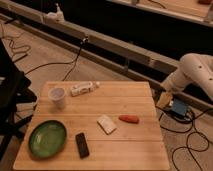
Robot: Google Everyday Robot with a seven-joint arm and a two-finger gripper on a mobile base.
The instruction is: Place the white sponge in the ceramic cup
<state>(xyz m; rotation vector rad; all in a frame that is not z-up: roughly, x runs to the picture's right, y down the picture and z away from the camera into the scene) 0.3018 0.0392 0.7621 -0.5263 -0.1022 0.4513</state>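
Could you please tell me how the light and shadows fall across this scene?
Camera view: warm, fairly even light on the wooden table, no strong glare; the white sponge and ceramic cup read pale, with only faint shadows; the far background is nearly black; the gripper, beyond the table's right edge, is well lit.

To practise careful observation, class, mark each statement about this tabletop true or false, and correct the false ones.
1. The white sponge lies on the wooden table, outside the ceramic cup. True.
2. The gripper holds the sponge. False: it hangs beyond the table's right edge, apart from the sponge.
3. The green plate sits near the table's front left corner. True.
4. The black slab lies inside the plate. False: it lies on the table beside the plate.
5. The red object lies just right of the sponge. True.
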